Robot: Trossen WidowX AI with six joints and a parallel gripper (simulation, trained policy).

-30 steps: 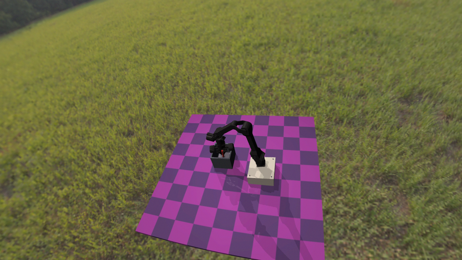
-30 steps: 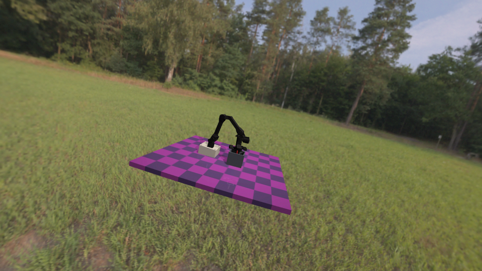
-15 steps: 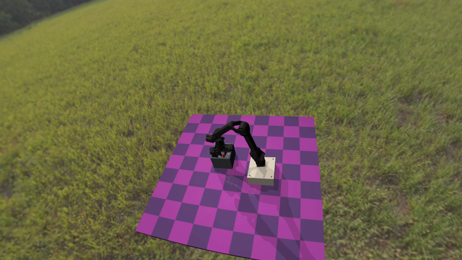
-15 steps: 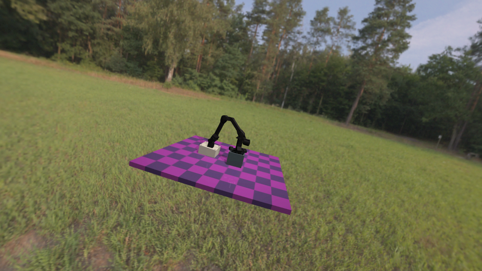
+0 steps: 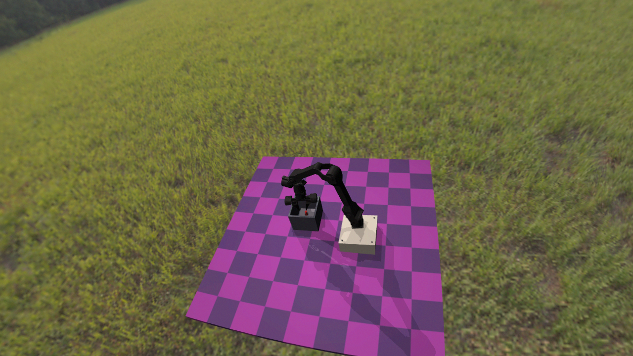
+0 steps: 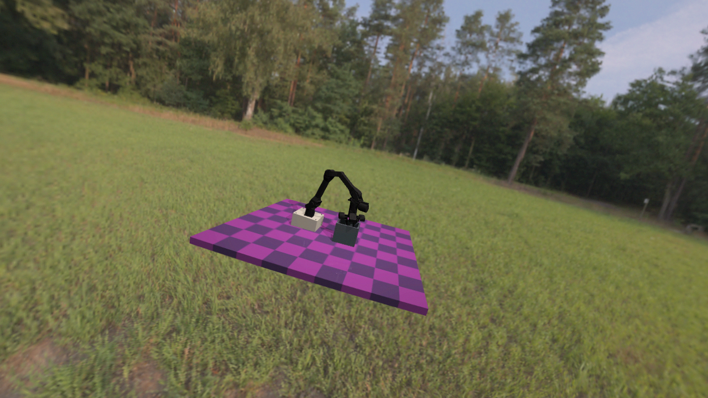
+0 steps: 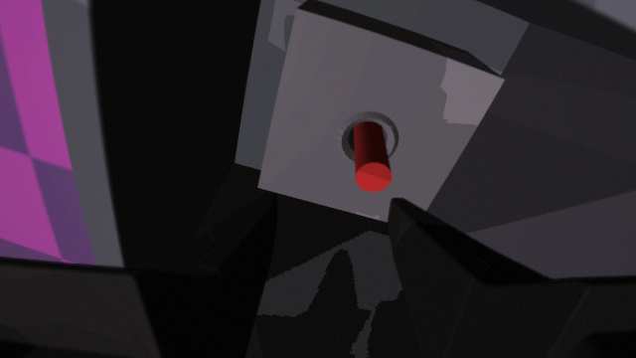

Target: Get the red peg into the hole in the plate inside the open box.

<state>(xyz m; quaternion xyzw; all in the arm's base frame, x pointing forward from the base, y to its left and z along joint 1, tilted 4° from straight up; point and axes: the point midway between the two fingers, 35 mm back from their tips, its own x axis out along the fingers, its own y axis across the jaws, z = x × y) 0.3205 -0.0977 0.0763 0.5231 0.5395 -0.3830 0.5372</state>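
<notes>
Two wide shots, one close-up

Top cam's way up, angled down; exterior's lower, off to the side, facing the trees. Both sit well back and share the whole arm (image 5: 335, 175) (image 6: 340, 174) and box (image 5: 304, 223) (image 6: 345, 233). Wrist cam peers into the box (image 7: 248, 114) up close.

The exterior view hid the red peg (image 5: 305, 212) (image 7: 373, 159) below my gripper (image 5: 303, 209) (image 6: 350, 225) (image 7: 333, 208). My wrist view cut off my finger bases.

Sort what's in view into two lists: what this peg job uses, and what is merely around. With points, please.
Part of the job:
- red peg (image 5: 305, 212) (image 7: 373, 176), standing in the plate's hole
- plate (image 5: 312, 210) (image 7: 313, 124) with the hole
- open box (image 5: 304, 223) (image 6: 344, 234) around the plate
- end effector (image 7: 332, 214), open

Just around:
- checkered board (image 5: 274, 305) (image 6: 277, 242)
- grass (image 5: 132, 132) (image 6: 123, 247)
- trees (image 5: 26, 17) (image 6: 306, 64)
</notes>
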